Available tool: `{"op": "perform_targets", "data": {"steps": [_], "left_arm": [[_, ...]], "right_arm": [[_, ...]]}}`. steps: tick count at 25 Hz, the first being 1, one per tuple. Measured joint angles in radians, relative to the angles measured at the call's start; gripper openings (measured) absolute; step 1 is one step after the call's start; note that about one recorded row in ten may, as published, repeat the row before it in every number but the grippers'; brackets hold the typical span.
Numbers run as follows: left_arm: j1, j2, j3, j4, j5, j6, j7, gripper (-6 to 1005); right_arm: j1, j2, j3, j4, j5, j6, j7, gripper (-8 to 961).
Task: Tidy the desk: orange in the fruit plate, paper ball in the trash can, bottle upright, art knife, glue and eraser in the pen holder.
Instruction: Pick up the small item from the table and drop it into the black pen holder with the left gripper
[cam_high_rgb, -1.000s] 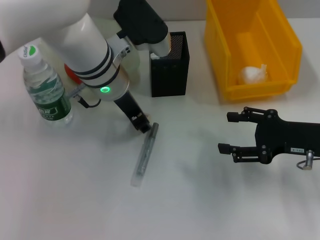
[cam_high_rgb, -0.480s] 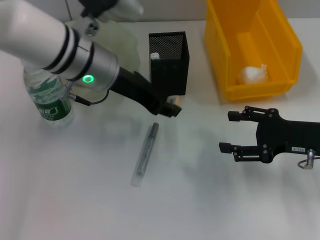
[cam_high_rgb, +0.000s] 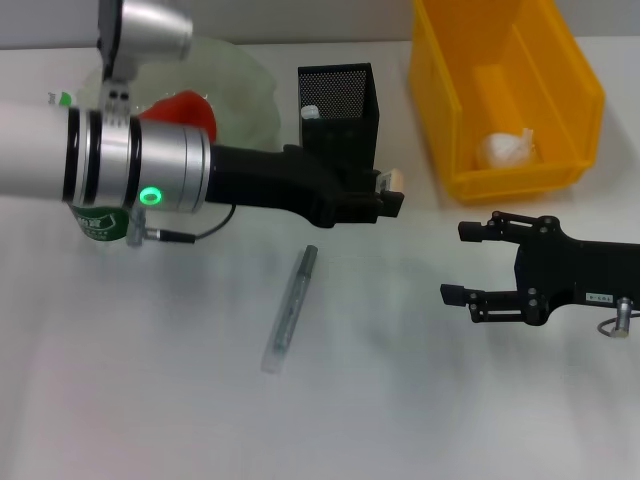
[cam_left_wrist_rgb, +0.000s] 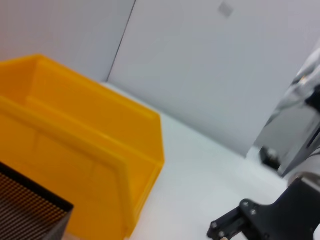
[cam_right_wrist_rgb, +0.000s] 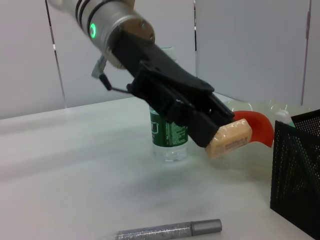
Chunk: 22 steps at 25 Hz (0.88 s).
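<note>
My left gripper is shut on the beige eraser, held in the air just right of the black mesh pen holder. The right wrist view shows the eraser sticking out of the black fingers. A white-capped glue stick stands inside the holder. The silver art knife lies on the table in front of the holder. Mostly hidden behind my left arm, the bottle stands upright. The orange rests on the green fruit plate. The paper ball lies in the yellow trash can. My right gripper hovers open at the right.
The trash can fills the back right corner, close beside the pen holder. My left forearm spans the left half of the table above the bottle. Bare white tabletop lies along the front edge and between the art knife and my right gripper.
My left gripper has lifted from the table beside the art knife's top end and swung right with the eraser, ending beside the pen holder. The right arm has stayed still.
</note>
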Motion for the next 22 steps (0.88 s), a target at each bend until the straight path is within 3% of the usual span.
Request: {"op": "perform_targets", "data": {"steps": [2, 5, 8, 10, 11, 12, 16, 17, 22], "left_arm": [[0.001, 0.0, 0.001, -0.031, -0.033, 0.001, 0.044, 437], [0.004, -0.007, 0.009, -0.161, -0.196, 0.004, 0.281, 437], [0.004, -0.009, 0.016, -0.241, -0.268, 0.004, 0.389, 438], [0.004, -0.01, 0.054, -0.373, -0.441, 0.006, 0.617, 438], [0.004, -0.01, 0.054, -0.373, -0.441, 0.006, 0.617, 438], [0.007, -0.01, 0.099, -0.454, -0.572, 0.007, 0.77, 438], [0.013, -0.009, 0.175, -0.51, -0.699, 0.007, 0.898, 436], [0.026, -0.01, 0.289, -0.527, -0.823, 0.007, 0.982, 436], [0.054, -0.01, 0.364, -0.52, -0.942, 0.005, 1.036, 433]], "right_arm": [[0.001, 0.0, 0.0, 0.0, -0.001, 0.0, -0.001, 817], [0.001, 0.0, 0.0, 0.0, -0.001, 0.0, -0.007, 816], [0.001, 0.002, 0.0, 0.0, -0.001, 0.001, -0.014, 816], [0.001, 0.003, 0.0, 0.0, 0.0, 0.001, -0.014, 816], [0.001, 0.003, 0.0, 0.0, 0.0, 0.001, -0.014, 816], [0.001, 0.003, 0.002, 0.0, 0.001, 0.002, -0.014, 816], [0.002, 0.005, 0.009, 0.0, 0.002, 0.002, -0.015, 816], [0.002, 0.005, 0.011, 0.0, 0.003, 0.002, -0.016, 816], [0.001, 0.008, 0.039, 0.004, 0.005, -0.001, -0.033, 815]]}}
